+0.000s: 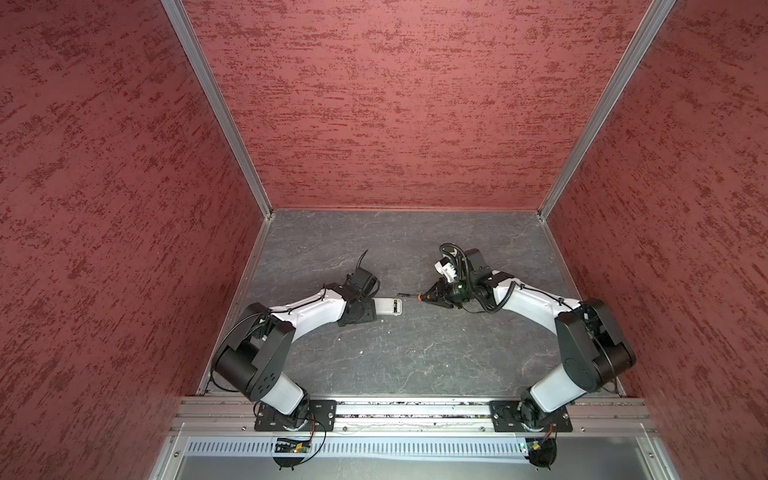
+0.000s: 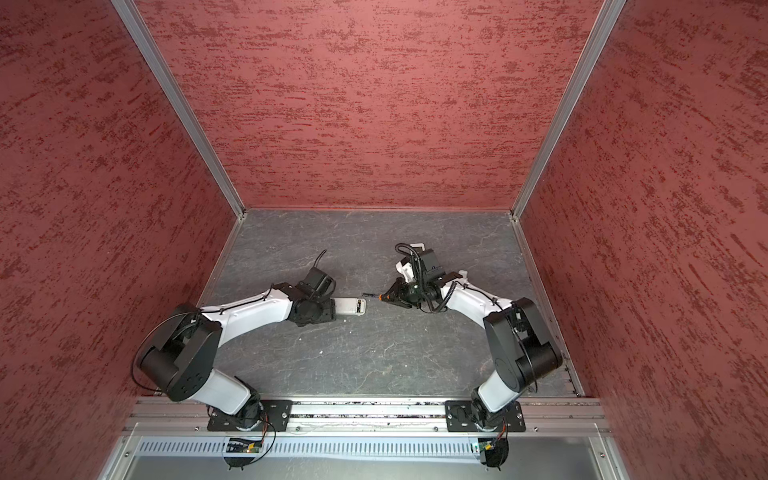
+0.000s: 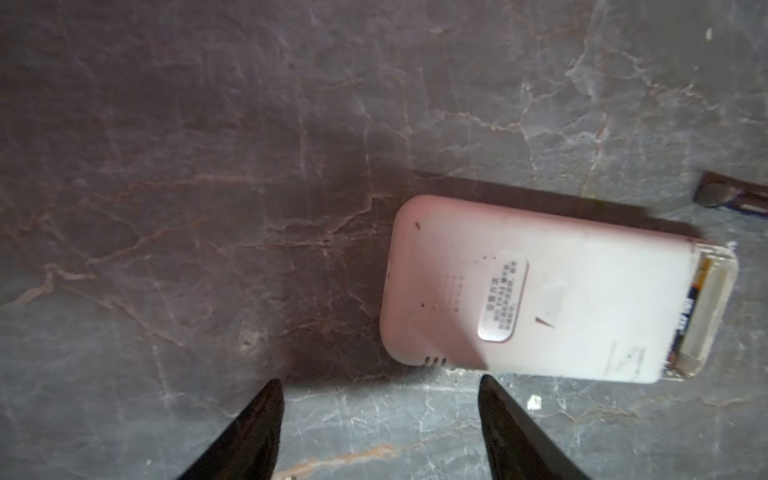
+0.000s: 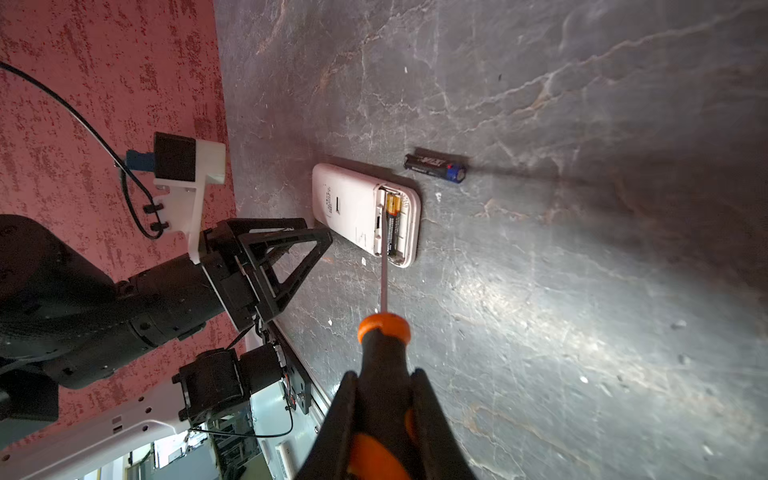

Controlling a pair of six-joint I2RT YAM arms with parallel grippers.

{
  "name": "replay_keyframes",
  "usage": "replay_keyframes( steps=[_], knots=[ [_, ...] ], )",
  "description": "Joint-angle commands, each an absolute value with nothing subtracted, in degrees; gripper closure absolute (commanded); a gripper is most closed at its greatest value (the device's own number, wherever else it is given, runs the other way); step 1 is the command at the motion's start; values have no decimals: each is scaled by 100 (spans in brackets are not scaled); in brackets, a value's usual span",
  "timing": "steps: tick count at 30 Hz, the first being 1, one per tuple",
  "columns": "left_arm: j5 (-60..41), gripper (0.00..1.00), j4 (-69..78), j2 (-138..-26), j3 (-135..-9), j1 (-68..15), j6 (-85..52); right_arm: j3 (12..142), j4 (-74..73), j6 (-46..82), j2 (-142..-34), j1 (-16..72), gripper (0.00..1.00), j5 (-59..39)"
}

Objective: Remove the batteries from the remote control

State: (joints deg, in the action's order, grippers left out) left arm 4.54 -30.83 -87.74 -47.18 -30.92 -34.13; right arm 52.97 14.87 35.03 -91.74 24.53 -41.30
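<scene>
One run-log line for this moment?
left gripper: open, by remote | right gripper: shut on screwdriver, tip at remote's open end | loose battery: on table | second battery: in remote

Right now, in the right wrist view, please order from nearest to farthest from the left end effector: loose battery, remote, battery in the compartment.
1. remote, next to the left end effector.
2. battery in the compartment, at the remote's open end.
3. loose battery, lying past that end.
</scene>
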Motion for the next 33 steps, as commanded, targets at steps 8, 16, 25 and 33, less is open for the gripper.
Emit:
replay_keyframes(
  steps=[8,16,25,33],
  knots=[
    [-278,41,-2791,-7970,-4505,-2628,-3533,5256,1436,3339,-9314,2417,100,-4381],
    [-586,40,-2337,-8318,-4508,-2459,-3431,5250,1402,3305,-9447,2435,100,-4460],
    [-590,37,-2136,-8684,-4510,-2461,-3322,5309,1460,3261,-9517,2487,100,-4474],
    [-550,37,-2098,-8800,-4538,-2461,-3251,5326,1442,3287,-9591,2584,100,-4509]
  ],
)
